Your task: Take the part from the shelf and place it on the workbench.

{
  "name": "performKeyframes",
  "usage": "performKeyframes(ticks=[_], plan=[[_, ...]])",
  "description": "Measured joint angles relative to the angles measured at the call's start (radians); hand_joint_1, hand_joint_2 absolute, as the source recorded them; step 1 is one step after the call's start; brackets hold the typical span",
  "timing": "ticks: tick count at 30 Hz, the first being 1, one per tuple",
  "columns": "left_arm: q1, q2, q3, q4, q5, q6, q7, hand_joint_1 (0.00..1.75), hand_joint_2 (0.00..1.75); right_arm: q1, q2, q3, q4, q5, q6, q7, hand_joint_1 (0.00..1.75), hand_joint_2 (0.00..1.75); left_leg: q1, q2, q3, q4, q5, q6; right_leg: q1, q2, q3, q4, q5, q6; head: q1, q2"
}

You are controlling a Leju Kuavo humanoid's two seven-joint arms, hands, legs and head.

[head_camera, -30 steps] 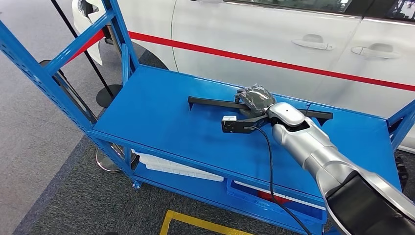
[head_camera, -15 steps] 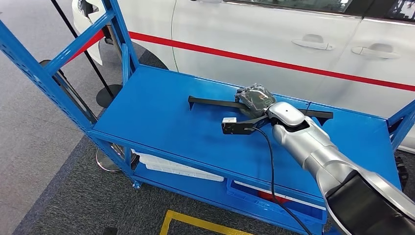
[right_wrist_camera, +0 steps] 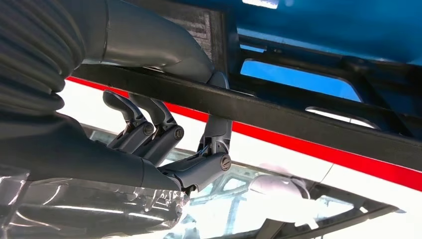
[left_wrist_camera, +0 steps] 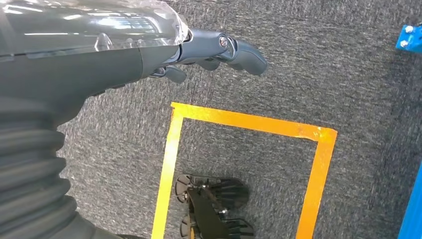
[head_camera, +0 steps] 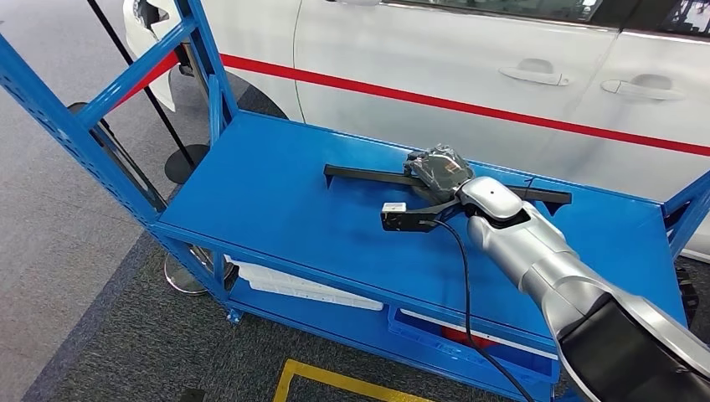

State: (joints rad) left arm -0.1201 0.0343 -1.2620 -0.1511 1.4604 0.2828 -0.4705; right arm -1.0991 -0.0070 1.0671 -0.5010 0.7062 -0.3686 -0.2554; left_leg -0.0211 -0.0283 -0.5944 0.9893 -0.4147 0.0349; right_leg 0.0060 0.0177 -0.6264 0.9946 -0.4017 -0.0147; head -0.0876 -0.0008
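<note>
The right arm reaches far forward with its right hand (head_camera: 437, 167) curled around a black bar, while the left hand (left_wrist_camera: 199, 50) hangs down, holding nothing.

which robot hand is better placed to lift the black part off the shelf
The right. The right robot hand is already at the long black part on the blue shelf, with fingers curled around its bar. The left robot hand hangs over the carpet, holding nothing.

1 part (head_camera: 368, 175), 1 shelf (head_camera: 268, 193), 2 door handles (head_camera: 536, 74)
</note>
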Motion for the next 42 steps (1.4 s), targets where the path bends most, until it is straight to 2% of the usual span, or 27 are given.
performKeyframes(ticks=[5,11,20,42], plan=[[0.001,0.0,-0.014,0.0,-0.015,0.003,0.001,0.0,1.75,-0.012,-0.014,-0.022,-0.009,-0.01,-0.041,0.014,1.75,1.75,0.0,0.0,0.0,0.0,0.0,0.0,0.0,0.0,0.0,0.0,0.0,0.0,0.0,0.0],[0.0,0.0,-0.028,0.0,-0.027,0.007,0.01,0.0,1.75,-0.085,-0.043,-0.078,-0.052,-0.014,-0.068,0.035,1.75,1.75,-0.001,0.0,0.0,0.0,0.0,0.0,-0.001,0.0,0.0,0.0,0.0,0.0,0.0,0.0],[-0.006,-0.001,-0.048,0.0,-0.041,0.015,0.033,0.0,1.75,-0.192,-0.085,-0.146,-0.096,-0.007,-0.033,0.052,1.75,1.75,-0.001,0.0,0.0,0.0,0.0,0.0,-0.001,0.0,0.0,0.0,0.0,0.0,0.0,0.0],[-0.024,-0.003,-0.068,0.0,-0.05,0.04,0.04,0.0,1.75,-0.201,-0.095,-0.154,-0.091,-0.009,-0.038,0.031,1.75,1.75,-0.001,0.0,0.0,0.0,0.0,0.0,-0.001,0.0,0.0,0.0,0.0,0.0,0.0,0.0]])
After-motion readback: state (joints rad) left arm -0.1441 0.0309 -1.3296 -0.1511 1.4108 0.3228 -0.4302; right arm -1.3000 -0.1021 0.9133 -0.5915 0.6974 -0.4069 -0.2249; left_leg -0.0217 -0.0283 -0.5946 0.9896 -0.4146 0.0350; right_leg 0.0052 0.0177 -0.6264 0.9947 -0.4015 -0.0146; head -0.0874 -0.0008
